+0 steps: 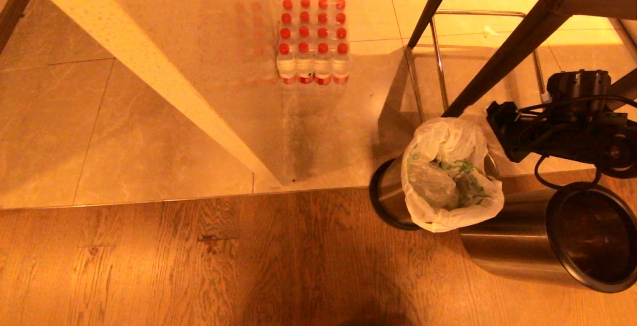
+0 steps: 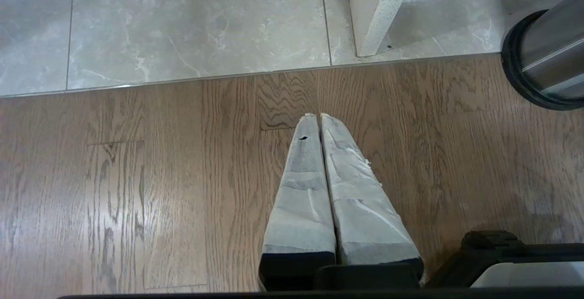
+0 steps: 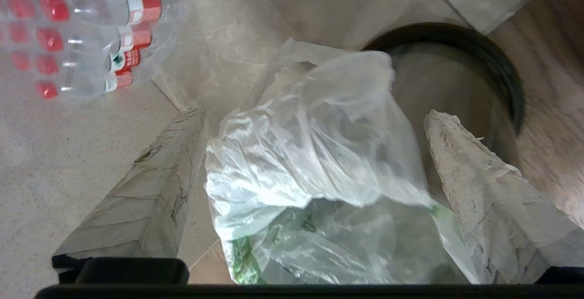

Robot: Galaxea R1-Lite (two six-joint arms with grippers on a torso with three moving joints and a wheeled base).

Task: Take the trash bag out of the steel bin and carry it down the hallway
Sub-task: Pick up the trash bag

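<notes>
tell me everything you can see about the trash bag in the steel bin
The trash bag is thin, white, semi-clear crinkly plastic with green print. It still lines the steel bin, which stands where the wood floor meets the tiles; its mouth is open, its edge folded out over the rim, one side bunched up high. Crumpled waste shows inside. In the right wrist view, the right end effector is open with a finger on either side of the raised plastic, not clamped on it.

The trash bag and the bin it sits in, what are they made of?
The trash bag looks like thin plastic film: white, half see-through, crinkled and glossy, with green print. The steel bin looks like brushed metal, likely stainless steel: a smooth silvery wall with soft streaky reflections. Its black base ring could be plastic or rubber; that can't be told from here.
</notes>
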